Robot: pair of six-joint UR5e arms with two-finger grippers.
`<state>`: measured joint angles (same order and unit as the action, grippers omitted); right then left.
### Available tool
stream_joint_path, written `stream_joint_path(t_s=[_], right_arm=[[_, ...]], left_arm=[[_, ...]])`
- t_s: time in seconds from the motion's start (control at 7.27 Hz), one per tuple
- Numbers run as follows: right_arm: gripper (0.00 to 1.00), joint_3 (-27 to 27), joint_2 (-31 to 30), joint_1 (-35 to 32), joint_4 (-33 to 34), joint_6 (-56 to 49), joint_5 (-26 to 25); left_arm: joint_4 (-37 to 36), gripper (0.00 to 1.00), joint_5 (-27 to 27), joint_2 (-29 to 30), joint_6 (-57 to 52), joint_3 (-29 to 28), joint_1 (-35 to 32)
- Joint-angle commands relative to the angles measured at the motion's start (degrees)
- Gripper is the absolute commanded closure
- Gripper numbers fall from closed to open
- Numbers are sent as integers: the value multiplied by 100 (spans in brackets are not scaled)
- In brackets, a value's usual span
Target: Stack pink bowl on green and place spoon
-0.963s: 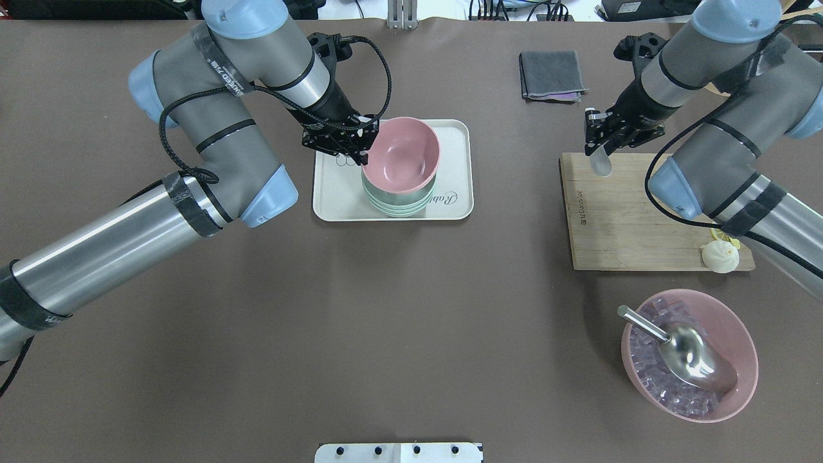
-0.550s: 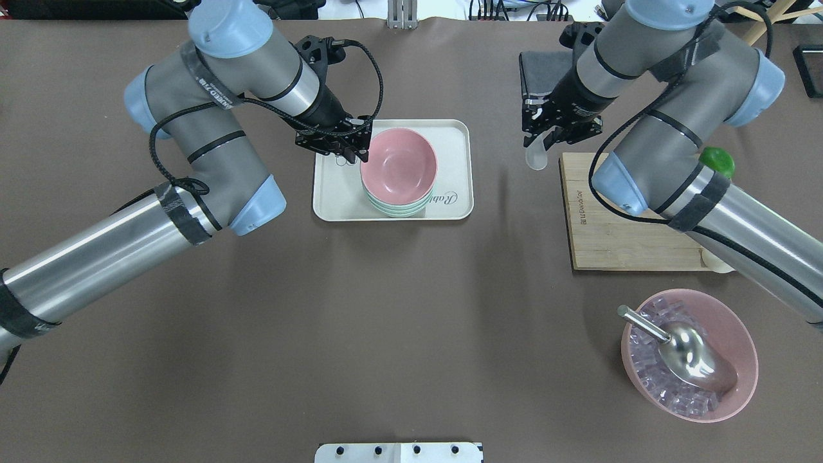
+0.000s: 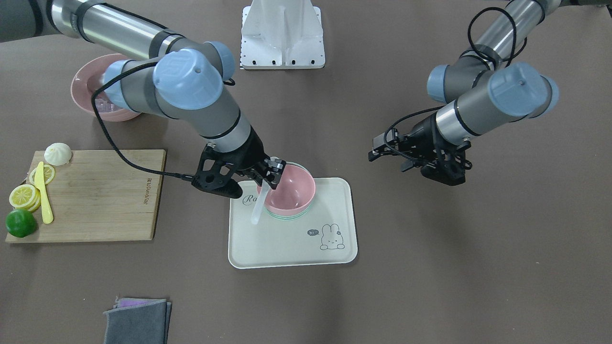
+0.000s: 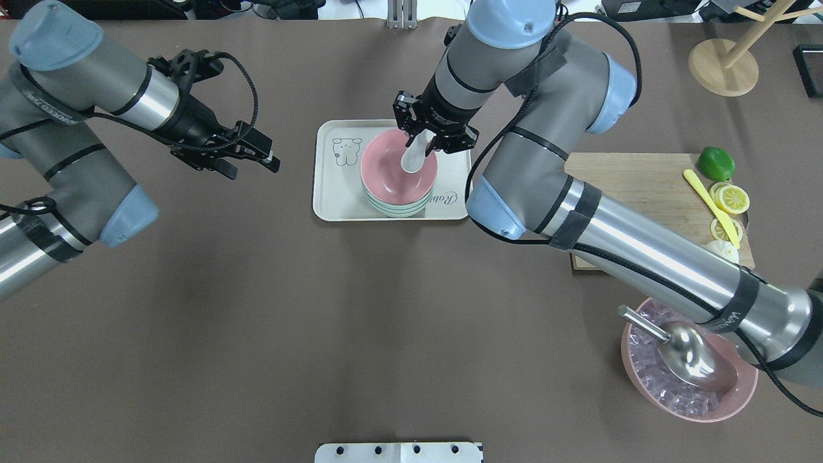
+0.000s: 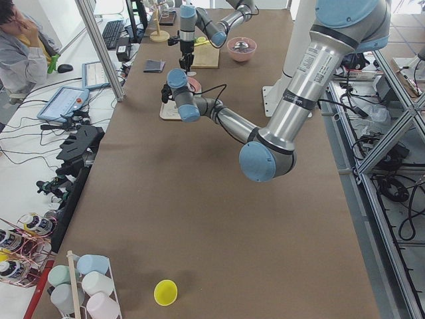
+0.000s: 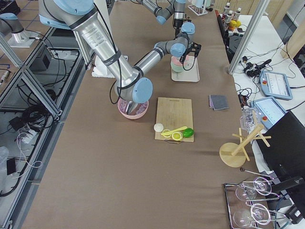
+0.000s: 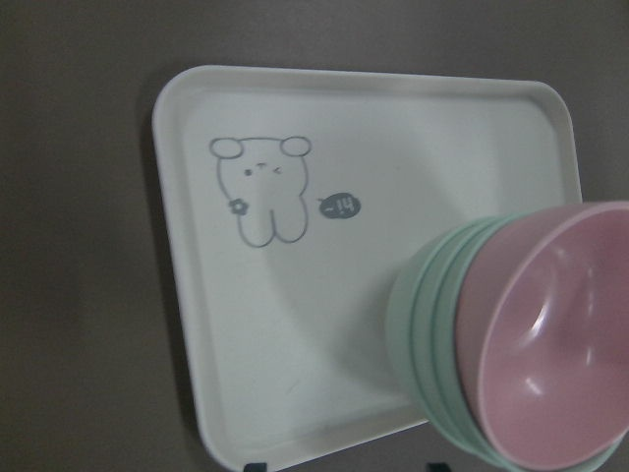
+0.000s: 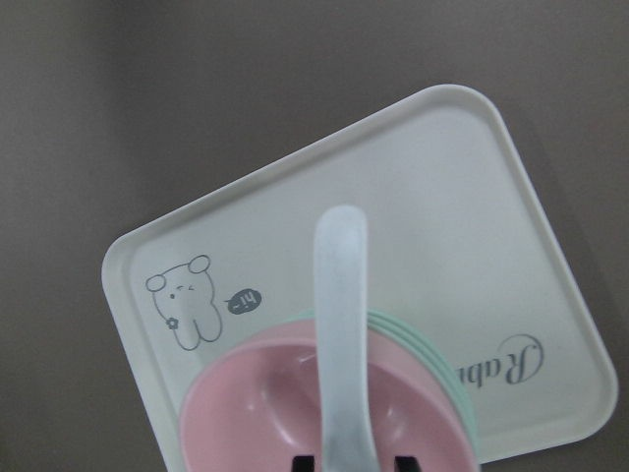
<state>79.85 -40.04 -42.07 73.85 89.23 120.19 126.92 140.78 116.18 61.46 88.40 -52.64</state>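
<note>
One pink bowl (image 4: 382, 168) sits nested on top of the green bowls (image 4: 397, 207); the left wrist view shows three green rims under it. The stack stands on the single tray (image 4: 334, 193), towards its right side in the overhead view. There is one spoon (image 4: 410, 159), pale and translucent. It hangs over the hollow of the pink bowl, with its handle end up between the fingers and its scoop end pointing down and away from them. I cannot tell whether the scoop end touches the bowl. The right gripper (image 4: 427, 139) is clamped on the handle: in the right wrist view the two fingertips sit one on each side of it, directly above the stack. The left gripper (image 4: 252, 167) is off to the left of the tray, well apart from the bowls. Its fingers are spread and nothing is between them. Farther right there is one board (image 4: 643, 173) carrying one lime (image 4: 715, 163), lemon slices (image 4: 732, 198), one yellow knife (image 4: 707, 202) and one bun (image 3: 57, 154). Near the board stands a second pink bowl, the ice bowl (image 4: 739, 399), filled with clear cubes, with one metal scoop (image 4: 697, 360) lying in it. One folded grey cloth (image 3: 136, 322) lies on the far side of the table.
</note>
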Motion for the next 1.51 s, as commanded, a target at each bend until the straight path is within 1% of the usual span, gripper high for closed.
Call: stream_joint_path(t_s=[0.0, 0.14, 0.28, 0.41, 0.55, 0.69, 0.83, 0.96, 1.1, 1.24, 1.38], right_arm=[[100, -452, 321, 94, -362, 444, -119], [1, -453, 269, 94, -363, 385, -119], [0, -357, 156, 59, -363, 280, -49], [0, 253, -403, -194, -337, 201, 291], [0, 955, -1243, -736, -302, -426, 1077], [0, 1075, -1730, -1481, -284, -998, 1912], [0, 1042, -2144, -2045, -275, -1909, 2303], [0, 998, -2644, -2364, -275, -2945, 2307], [0, 815, -3050, -2767, -266, -4156, 2307], [0, 430, -3236, -3102, -275, -5125, 2272], [0, 148, -3273, -3236, -275, -5718, 2237]], left_arm=[[0, 2, 151, -245, -196, 116, -150], [0, 2, 160, -245, -196, 116, -194], [-9, 2, 151, -245, -196, 116, -194], [-18, 2, 143, -254, -196, 108, -238], [-18, 2, 90, -254, -204, 29, -256], [-18, 2, 90, -254, -204, -6, -273], [-35, 2, 81, -306, -213, -24, -439], [-53, 2, -6, -385, -422, -59, -510], [-79, 2, -50, -777, -1207, -51, -772], [-88, 2, -51, -1268, -2285, -68, -1122], [-201, 2, -94, -1682, -3210, -112, -1439]])
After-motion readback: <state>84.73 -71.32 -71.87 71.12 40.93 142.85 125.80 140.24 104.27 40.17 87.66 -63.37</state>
